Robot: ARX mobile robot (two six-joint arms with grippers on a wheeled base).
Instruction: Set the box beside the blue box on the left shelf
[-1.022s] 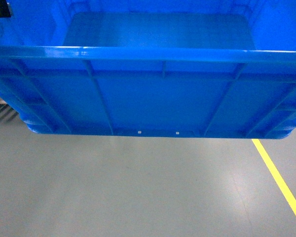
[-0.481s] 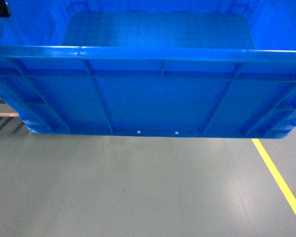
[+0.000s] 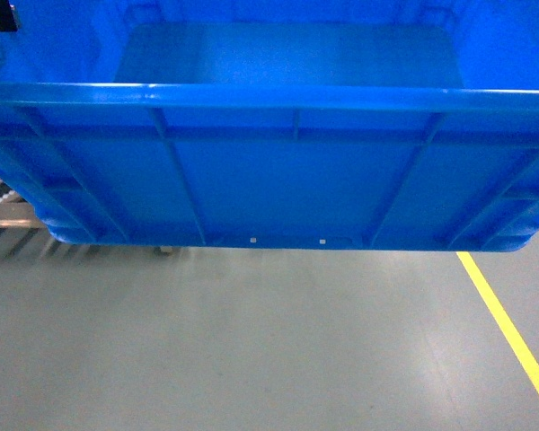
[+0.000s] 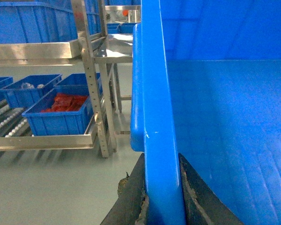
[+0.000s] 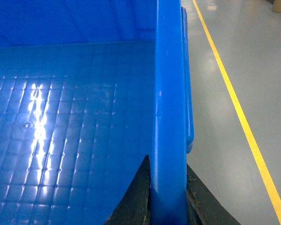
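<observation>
Box: the big blue box [image 3: 278,171] was up off the floor, filling the top half of the head view, ribbed side wall facing the camera, smooth inside floor visible above the rim.
Left gripper: the left gripper [image 4: 163,206] had its jaws clamped on the box's left rim, one dark finger on the outside of the wall and one inside, both pressed right against the plastic.
Right gripper: same deal on the other side, the right gripper [image 5: 167,201] was pinching the right rim, jaws closed onto the wall from both faces.
Box vs jaws: so the box hung between the two arms, held by its opposite short walls, looking pretty level in the head view.
Left shelf: the left shelf [image 4: 9,123] with its white rollers sat off to the left in the left wrist view, and a bit of it peeked out under the box's lower left corner in the head view [image 3: 4,215].
On the shelf: a smaller blue tray with red stuff [image 4: 61,110] in it, another blue tray [image 4: 25,89] just behind it.
Rack frame: a metal upright [image 4: 96,79] with holes stood between the trays and the box.
Upper level: more blue bins [image 4: 33,21] up top.
Floor: grey floor [image 3: 251,341], yellow line [image 3: 508,328] on the right side.
</observation>
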